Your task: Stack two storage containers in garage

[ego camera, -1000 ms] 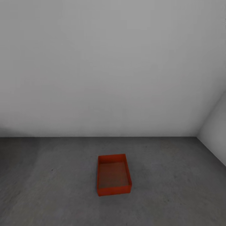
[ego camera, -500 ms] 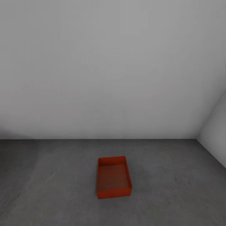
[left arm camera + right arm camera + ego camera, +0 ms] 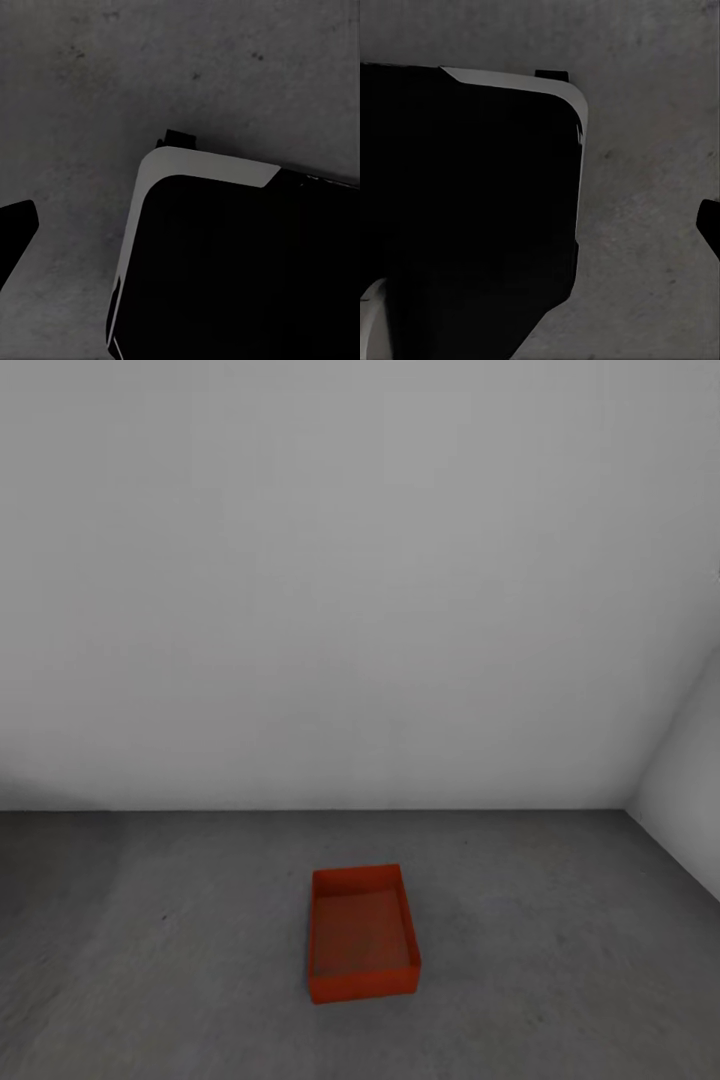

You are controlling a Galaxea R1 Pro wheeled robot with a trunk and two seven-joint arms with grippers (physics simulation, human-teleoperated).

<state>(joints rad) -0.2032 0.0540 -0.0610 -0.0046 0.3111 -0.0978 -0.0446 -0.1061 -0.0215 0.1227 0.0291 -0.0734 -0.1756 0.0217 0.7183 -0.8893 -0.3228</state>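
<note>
We see one red-orange rectangular open-top storage container [image 3: 362, 933] on the dark grey concrete floor [image 3: 180, 960], centre, near the plain white wall [image 3: 340, 580]. Both wrist cameras face floor and dark robot body [image 3: 240, 270]; we cannot tell either pincer's opening.

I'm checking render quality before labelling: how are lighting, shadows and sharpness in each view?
Head view: soft, even light, no glare; the red-orange open-top bin is sharp-edged and casts only a faint shadow on the dark grey mottled concrete floor. Left wrist view: the black, white-edged robot body is nearly featureless; floor speckle slightly soft. Right wrist view: much the same, dim and low in contrast.
</note>
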